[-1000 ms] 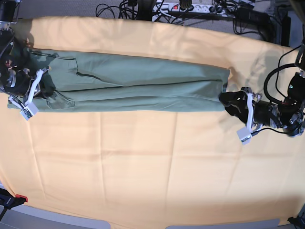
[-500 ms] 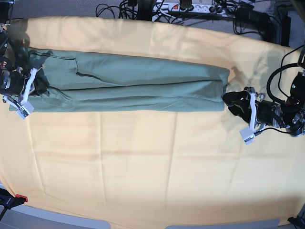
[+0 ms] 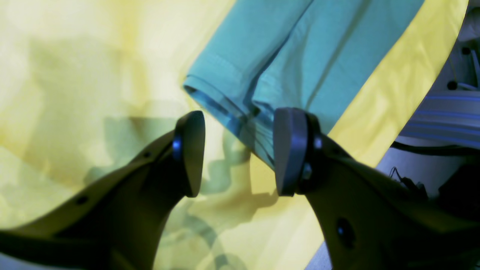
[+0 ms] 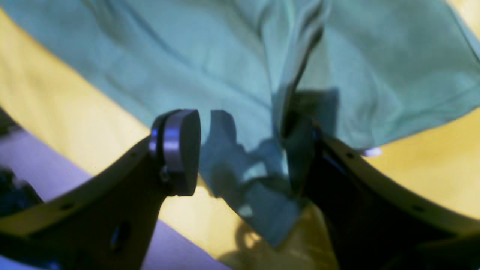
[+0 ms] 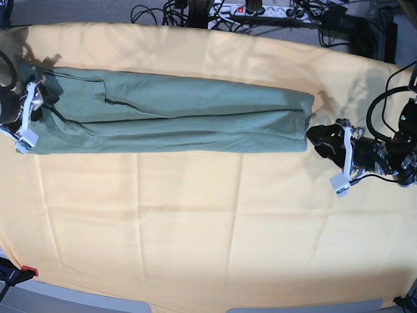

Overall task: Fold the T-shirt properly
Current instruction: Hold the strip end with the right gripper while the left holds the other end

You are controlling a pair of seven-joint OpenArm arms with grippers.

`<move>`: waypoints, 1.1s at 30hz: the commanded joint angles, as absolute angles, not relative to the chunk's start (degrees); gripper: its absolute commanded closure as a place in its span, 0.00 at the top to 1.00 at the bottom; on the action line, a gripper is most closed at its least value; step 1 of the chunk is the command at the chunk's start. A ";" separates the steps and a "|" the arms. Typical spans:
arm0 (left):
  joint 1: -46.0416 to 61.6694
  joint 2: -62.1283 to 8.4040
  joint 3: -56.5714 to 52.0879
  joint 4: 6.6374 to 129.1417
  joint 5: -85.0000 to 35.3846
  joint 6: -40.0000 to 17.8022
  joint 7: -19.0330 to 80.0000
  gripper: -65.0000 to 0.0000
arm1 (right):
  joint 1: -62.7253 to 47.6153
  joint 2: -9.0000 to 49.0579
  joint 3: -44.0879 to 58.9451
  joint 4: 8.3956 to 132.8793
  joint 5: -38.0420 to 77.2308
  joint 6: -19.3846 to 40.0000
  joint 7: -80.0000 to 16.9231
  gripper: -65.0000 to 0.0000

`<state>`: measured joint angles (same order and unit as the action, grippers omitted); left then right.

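Observation:
The sage-green T-shirt [image 5: 182,114] lies folded lengthwise into a long strip across the back half of the table. My left gripper [image 5: 319,140] is at the strip's right end. In the left wrist view the left gripper [image 3: 240,150] is open, and the shirt's hemmed end [image 3: 232,108] lies just beyond its fingertips [image 3: 191,150]. My right gripper [image 5: 36,101] is at the strip's left end. In the right wrist view the right gripper [image 4: 240,153] is open, with a rumpled fold of the shirt [image 4: 262,86] lying between its spread jaws.
A large yellow-orange cloth [image 5: 195,222] covers the table under the shirt. Cables and a power strip [image 5: 260,10] run along the back edge. A red-tipped clamp [image 5: 26,270] sits at the front left corner.
The right gripper has moved left and slightly back along the shirt's left end. The left gripper has drawn a little to the right, off the hem. The shirt's left end now shows further left.

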<state>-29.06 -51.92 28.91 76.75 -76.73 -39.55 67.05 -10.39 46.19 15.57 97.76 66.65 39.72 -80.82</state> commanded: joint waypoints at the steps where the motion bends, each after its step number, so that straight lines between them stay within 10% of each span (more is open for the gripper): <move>1: -30.48 -53.06 28.36 77.36 -77.91 -40.00 66.19 0.48 | -9.45 48.03 16.25 98.52 67.59 40.00 -79.29 0.42; 5: -30.46 -53.06 28.36 77.36 -77.89 -40.00 66.22 0.48 | -9.52 48.64 17.98 98.52 67.55 40.00 -73.36 0.00; 17: -30.20 -53.15 28.36 77.36 -77.93 -40.00 66.19 0.48 | -8.86 41.85 25.52 97.23 51.42 40.00 -47.99 0.00; 33: -30.20 -53.19 28.36 77.36 -78.13 -40.00 66.17 0.48 | -8.91 32.08 25.47 88.38 44.31 40.00 -45.67 0.00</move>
